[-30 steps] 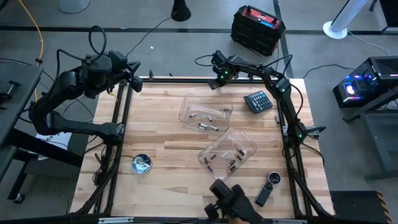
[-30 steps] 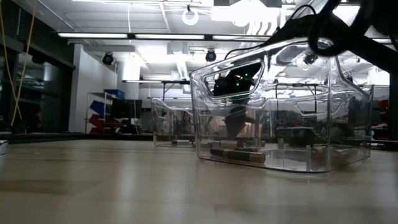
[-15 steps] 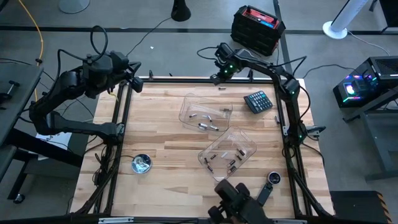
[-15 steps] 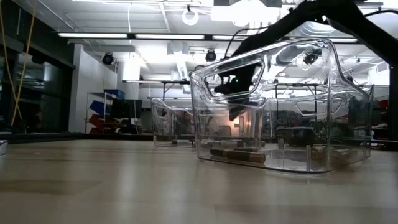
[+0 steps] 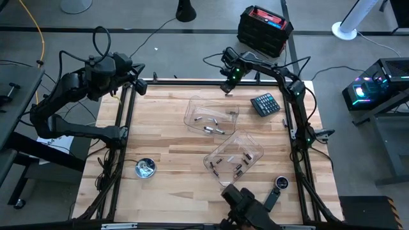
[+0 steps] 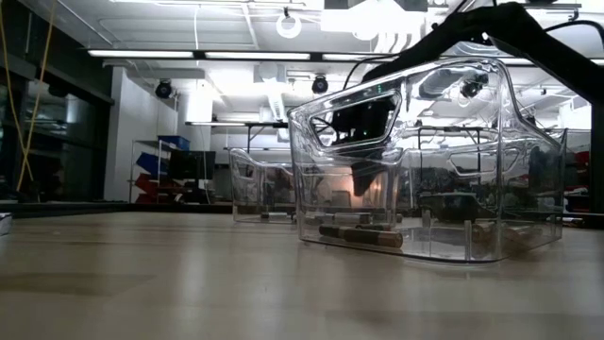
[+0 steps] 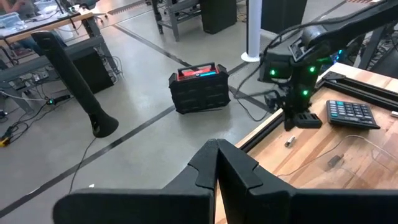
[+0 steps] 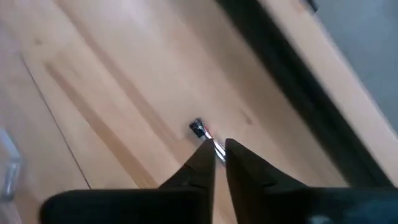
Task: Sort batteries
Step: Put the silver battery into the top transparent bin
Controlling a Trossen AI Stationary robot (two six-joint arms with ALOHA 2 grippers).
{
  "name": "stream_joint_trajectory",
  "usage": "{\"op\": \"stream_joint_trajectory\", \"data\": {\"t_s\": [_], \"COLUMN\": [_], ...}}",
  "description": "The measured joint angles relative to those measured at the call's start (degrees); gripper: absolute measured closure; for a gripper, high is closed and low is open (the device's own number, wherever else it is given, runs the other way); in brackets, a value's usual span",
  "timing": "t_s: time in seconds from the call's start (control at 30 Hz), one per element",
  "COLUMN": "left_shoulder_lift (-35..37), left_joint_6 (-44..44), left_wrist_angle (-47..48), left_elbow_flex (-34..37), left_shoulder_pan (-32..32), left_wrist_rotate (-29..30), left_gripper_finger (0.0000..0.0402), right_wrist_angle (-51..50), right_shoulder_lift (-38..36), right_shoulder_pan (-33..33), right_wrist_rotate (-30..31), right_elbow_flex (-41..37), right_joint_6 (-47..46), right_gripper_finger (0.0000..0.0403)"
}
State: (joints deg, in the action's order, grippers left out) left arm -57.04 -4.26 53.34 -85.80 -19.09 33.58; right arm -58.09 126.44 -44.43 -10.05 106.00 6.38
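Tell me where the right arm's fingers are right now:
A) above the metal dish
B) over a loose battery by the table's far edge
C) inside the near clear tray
B: the right gripper hangs at the far edge over a lone battery on bare wood.

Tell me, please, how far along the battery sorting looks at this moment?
Mostly done: batteries lie in the far clear tray and the near clear tray. In hand: the right gripper hangs at the table's far edge, fingers nearly closed over a stray battery on the wood, not yet gripped. Left: that battery and another by the right rail, near the calculator. The left gripper waits at the far left corner.
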Motion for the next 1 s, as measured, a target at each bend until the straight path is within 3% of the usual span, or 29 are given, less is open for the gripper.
{"op": "stream_joint_trajectory", "data": {"t_s": [0.17, 0.37, 1.0], "left_shoulder_lift": [0.00, -0.09, -2.73], "left_joint_6": [-0.02, -0.04, -0.08], "left_wrist_angle": [0.00, 0.00, 2.86], "left_elbow_flex": [0.00, 0.00, 0.00], "left_shoulder_pan": [0.00, 0.00, 0.00], "left_wrist_rotate": [0.00, 0.02, 0.02], "left_gripper_finger": [0.0401, 0.0401, 0.0401], "right_wrist_angle": [-0.65, -1.59, -6.90], "right_shoulder_lift": [0.78, 2.35, 7.21], "right_shoulder_pan": [0.62, 2.35, 3.28], "right_wrist_rotate": [-4.13, -2.62, -0.25], "right_elbow_flex": [0.00, 0.00, 0.31], "right_joint_6": [5.14, 13.33, 18.11], "right_gripper_finger": [0.0309, 0.0255, 0.0274]}}
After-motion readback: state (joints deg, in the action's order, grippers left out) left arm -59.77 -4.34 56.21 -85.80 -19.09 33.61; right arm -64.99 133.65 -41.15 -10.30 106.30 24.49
